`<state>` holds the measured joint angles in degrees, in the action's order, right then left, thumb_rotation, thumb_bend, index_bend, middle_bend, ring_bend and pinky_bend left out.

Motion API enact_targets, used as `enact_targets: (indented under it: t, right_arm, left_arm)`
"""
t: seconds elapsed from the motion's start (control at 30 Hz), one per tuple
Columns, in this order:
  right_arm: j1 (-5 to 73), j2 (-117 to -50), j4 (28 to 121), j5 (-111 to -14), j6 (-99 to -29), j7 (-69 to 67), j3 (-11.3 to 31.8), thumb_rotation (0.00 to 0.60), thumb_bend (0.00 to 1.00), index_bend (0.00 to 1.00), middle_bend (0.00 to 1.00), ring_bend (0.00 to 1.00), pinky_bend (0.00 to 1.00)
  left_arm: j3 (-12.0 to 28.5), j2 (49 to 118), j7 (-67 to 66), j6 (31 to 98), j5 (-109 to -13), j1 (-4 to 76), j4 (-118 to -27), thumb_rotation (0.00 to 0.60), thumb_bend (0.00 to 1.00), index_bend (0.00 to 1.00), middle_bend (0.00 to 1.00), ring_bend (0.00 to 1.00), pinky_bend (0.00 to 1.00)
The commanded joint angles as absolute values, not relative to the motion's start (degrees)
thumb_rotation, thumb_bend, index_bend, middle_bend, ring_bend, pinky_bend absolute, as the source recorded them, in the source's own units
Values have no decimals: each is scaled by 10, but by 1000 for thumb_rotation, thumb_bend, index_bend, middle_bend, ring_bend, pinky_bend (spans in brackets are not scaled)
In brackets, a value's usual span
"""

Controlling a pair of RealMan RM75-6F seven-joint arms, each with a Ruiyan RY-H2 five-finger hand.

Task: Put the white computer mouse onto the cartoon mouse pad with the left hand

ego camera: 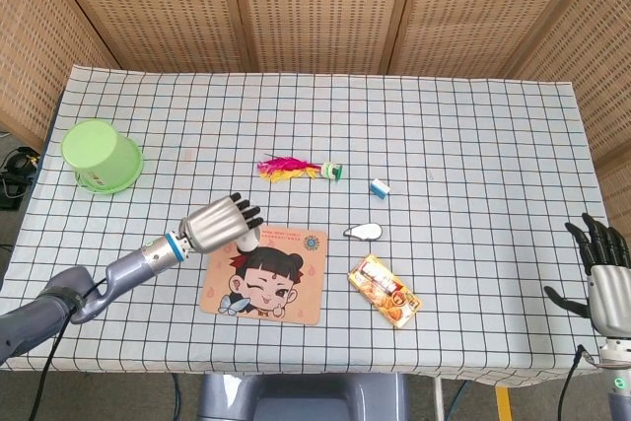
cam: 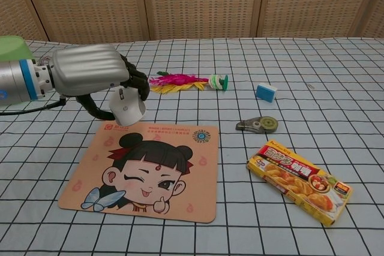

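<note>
Just above the top edge of the one cartoon mouse pad (cam: 144, 172), the left robot hand (cam: 90, 71) holds the one white computer mouse (cam: 128, 107), while the right robot hand (ego camera: 603, 273) is spread, holding nothing.

Left hand (cam: 96, 73): seen at far left, fingers curled around the white computer mouse (cam: 127, 106).
White computer mouse: held just above the far left edge of the cartoon mouse pad (cam: 144, 172).
Cartoon mouse pad: laid flat, near left.
Curry box (cam: 299, 172): laid at near right.
Correction tape (cam: 258, 125): placed centre right.
</note>
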<state>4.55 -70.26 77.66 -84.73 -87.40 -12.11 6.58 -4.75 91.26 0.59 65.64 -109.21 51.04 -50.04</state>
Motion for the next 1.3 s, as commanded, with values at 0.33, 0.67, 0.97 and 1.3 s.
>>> enact_targets:
  t: [0.33,0.67,0.97,1.3]
  right_arm:
    - [43,-699,775,-845,-878,-131,69,600,76,151,0,0,0]
    - [43,-700,776,-847,-879,-129,68,600,76,151,0,0,0]
    - [43,-700,776,-848,-879,-127,68,600,75,151,0,0,0]
    - [43,-700,776,-848,-879,-128,68,600,75,151,0,0,0]
  left_arm:
    - [-111,969,24,719,-1167,533,-428,600,539,690,476,415,473]
    - [-141,988,56,754,-1184,532,-368,600,512,610,399,337,429]
    - [-160,1018,63,796,-1199,533,-296,600,471,569,310,237,356]
    - [-167,1036,75,802,-1189,528,-261,600,366,410,140,85,262]
